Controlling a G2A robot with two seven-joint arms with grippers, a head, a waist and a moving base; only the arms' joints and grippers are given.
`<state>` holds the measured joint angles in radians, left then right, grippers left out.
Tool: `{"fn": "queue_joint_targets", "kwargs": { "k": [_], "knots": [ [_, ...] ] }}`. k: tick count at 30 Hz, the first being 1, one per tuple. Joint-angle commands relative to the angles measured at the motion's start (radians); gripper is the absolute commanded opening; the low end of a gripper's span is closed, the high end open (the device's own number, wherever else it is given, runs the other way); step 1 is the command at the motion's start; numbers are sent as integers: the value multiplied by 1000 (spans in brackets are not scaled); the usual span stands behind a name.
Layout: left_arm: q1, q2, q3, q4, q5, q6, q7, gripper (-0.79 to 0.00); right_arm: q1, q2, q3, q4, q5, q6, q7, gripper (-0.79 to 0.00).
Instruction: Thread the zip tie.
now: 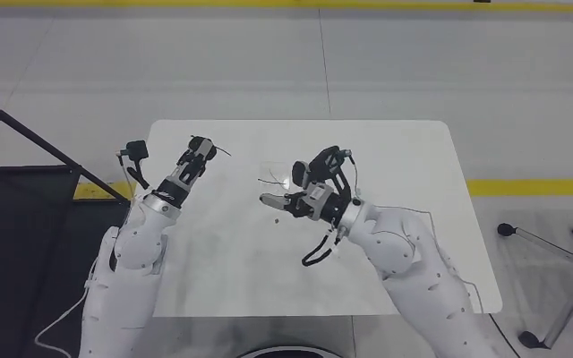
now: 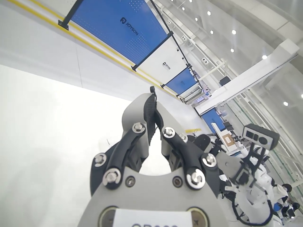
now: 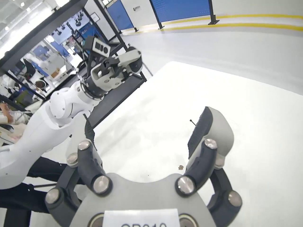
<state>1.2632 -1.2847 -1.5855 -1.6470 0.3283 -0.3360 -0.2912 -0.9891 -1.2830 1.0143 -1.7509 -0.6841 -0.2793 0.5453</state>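
Left gripper [image 2: 152, 103] pressed together on a thin black zip tie [image 2: 153, 90], raised over the left part of the table [image 1: 403, 152], tie end poking past the fingertips. Right gripper [image 3: 146, 119] spread wide, high over the table's middle.

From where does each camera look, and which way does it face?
Top: above the arms, looking down at the table; left arm and right arm show.
Left wrist: behind the left tool, shut on the zip tie, facing blue panels.
Right wrist: behind the open right tool, facing the left arm.
Shared: each wrist view shows the other arm.
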Motion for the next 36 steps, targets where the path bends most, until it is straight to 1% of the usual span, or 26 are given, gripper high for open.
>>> {"fn": "queue_joint_targets", "kwargs": {
  "k": [1, 3, 5, 9, 12, 16, 20, 21, 22, 23, 24, 29, 31, 36],
  "knots": [
    [-6, 1, -2, 13, 19, 14, 15, -785, 50, -12, -56, 5, -50, 78, 54, 0],
    [-3, 3, -13, 20, 25, 21, 30, -785, 120, -30, -120, 40, -100, 165, 95, 0],
    [15, 5, -33, 13, 33, 21, 58, -785, 198, -54, -192, 94, -118, 216, 130, 0],
    [74, 9, -81, -15, 15, 12, 97, -785, 356, -111, -317, 261, -156, 342, 201, 0],
    [115, 12, -109, -42, 5, 5, 115, -785, 450, -163, -401, 382, -157, 431, 249, 0],
    [160, 13, -135, -73, -21, -4, 131, -785, 542, -229, -466, 554, -91, 464, 249, 0],
    [160, 13, -135, -73, -21, -4, 131, -785, 611, -294, -516, 713, -46, 479, 247, -9],
    [160, 13, -135, -73, -21, -4, 131, -785, 625, -309, -527, 749, -40, 483, 249, -28],
    [160, 13, -135, -73, -21, -4, 131, -785, 638, -323, -536, 785, -35, 488, 254, -77],
    [160, 13, -135, -73, -21, -4, 131, -785, 651, -337, -546, 815, -30, 490, 258, -157],
    [160, 13, -135, -73, -21, -4, 131, -785, 661, -350, -553, 842, -22, 486, 262, -209],
    [160, 13, -135, -73, -21, -4, 131, -785, 701, -406, -573, 959, 2, 472, 257, -274],
    [160, 13, -135, -73, -21, -4, 131, -785, 713, -426, -579, 998, 7, 472, 264, -271],
    [160, 13, -135, -73, -21, -4, 131, -785, 735, -471, -593, 1081, 18, 465, 290, -323]
  ]
}}
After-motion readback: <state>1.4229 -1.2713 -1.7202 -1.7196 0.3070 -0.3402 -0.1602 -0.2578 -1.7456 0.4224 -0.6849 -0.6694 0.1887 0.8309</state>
